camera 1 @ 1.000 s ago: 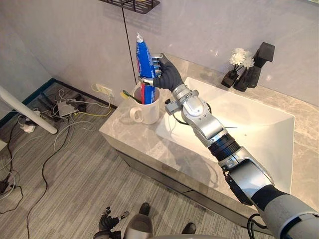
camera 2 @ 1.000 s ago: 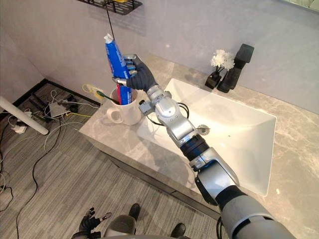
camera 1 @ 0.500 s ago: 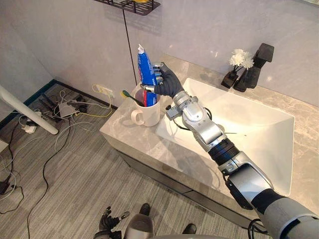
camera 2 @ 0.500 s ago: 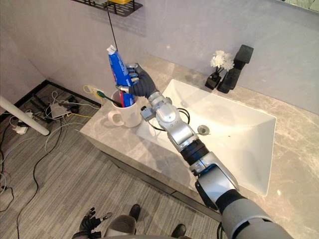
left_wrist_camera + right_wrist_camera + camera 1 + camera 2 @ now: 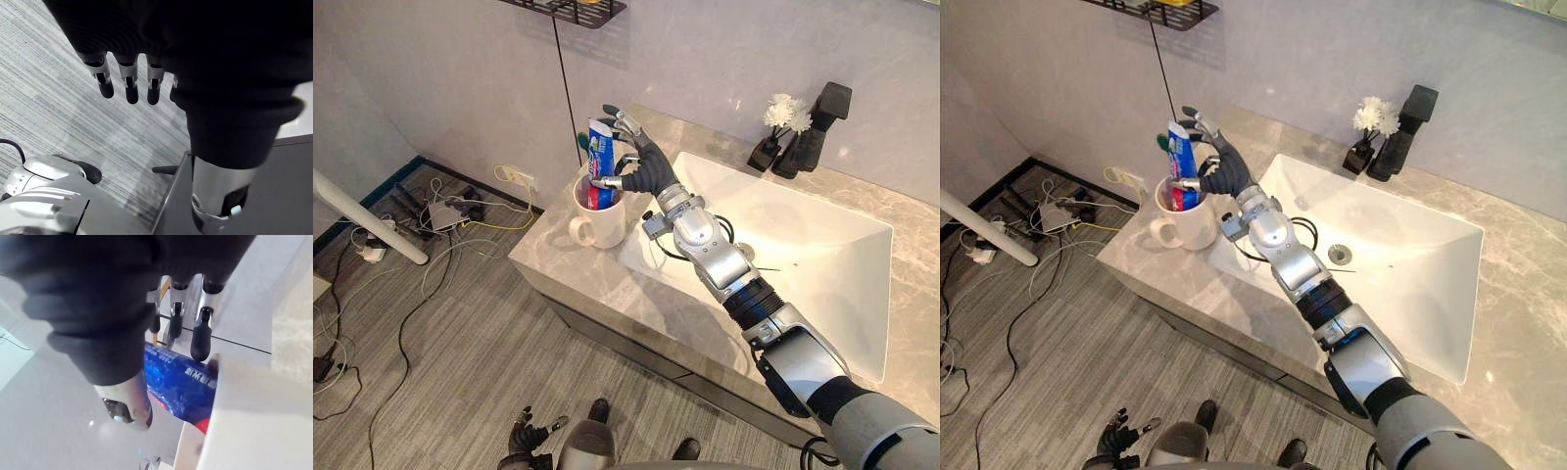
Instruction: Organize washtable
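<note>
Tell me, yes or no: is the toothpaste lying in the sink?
No, the toothpaste stands upright in the white mug on the counter beside the sink.

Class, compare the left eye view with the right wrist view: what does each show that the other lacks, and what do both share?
Left eye view: the white mug with its handle, the sink, the black tap, the flowers. Right wrist view: close up, straight fingers of the right hand clear of the toothpaste tube. Both: the blue tube standing in the mug, the open hand beside it.
</note>
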### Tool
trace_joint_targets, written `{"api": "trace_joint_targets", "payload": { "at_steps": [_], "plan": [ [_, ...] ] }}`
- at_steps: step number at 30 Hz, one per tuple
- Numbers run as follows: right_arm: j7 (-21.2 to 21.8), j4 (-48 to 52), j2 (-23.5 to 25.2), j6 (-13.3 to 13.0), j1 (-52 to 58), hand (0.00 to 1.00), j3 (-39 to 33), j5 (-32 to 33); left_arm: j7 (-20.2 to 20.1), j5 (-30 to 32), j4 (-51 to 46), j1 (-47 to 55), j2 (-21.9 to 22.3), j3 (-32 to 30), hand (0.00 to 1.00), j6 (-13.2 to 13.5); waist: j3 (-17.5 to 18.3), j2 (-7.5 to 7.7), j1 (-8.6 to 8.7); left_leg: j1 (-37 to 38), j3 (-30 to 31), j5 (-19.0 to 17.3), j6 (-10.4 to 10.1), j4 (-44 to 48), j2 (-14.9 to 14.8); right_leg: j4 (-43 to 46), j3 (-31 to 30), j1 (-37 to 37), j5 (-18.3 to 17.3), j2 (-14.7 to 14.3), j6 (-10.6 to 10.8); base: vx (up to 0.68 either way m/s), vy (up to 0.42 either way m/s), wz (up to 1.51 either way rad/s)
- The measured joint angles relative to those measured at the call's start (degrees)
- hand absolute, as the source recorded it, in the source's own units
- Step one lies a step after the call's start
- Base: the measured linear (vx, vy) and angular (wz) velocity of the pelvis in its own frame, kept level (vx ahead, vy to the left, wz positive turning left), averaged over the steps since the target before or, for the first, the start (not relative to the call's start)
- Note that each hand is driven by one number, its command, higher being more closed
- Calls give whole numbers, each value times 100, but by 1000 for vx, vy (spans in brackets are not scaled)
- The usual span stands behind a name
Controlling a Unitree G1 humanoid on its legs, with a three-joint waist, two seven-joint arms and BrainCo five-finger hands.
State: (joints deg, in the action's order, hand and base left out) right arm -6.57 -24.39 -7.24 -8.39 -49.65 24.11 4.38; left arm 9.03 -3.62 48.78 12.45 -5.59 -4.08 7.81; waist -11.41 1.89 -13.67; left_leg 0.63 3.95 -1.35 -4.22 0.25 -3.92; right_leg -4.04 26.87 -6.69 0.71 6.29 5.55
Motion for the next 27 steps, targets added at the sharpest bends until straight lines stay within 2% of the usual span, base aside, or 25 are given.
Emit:
{"api": "trace_joint_targets", "payload": {
  "at_steps": [11, 18, 23, 27],
  "plan": [
    [14, 402, -50, -8, 208, 0, -142, 9, 1, 37, -16, 12, 7, -6, 0, -5, -4, -7, 29, 33, -24, 0, 0, 0, -3, 9, -31, -8, -1, 2, 1, 0, 0, 0],
    [133, 1394, -759, -68, 295, 0, -165, 26, -6, 104, -24, 30, 10, -28, 0, -6, -2, -4, 70, 142, -89, -1, 2, -26, -4, 25, -97, -64, -1, 11, 1, -2, 2, -5],
    [322, 2273, -1348, -263, 296, 0, -312, 194, -13, 107, -21, 117, 7, -63, 0, -5, 4, 7, 265, 200, -131, -2, 3, -53, -7, 25, -136, -88, 0, 11, 2, -8, 7, -4],
    [448, 3141, -1982, -494, 296, 0, -834, 470, -28, 142, 12, 172, -15, -71, 0, -5, 67, 38, 405, 228, -238, -1, 2, -97, -16, 26, -214, -39, 3, 7, 2, -3, 12, -10]
  ]
}}
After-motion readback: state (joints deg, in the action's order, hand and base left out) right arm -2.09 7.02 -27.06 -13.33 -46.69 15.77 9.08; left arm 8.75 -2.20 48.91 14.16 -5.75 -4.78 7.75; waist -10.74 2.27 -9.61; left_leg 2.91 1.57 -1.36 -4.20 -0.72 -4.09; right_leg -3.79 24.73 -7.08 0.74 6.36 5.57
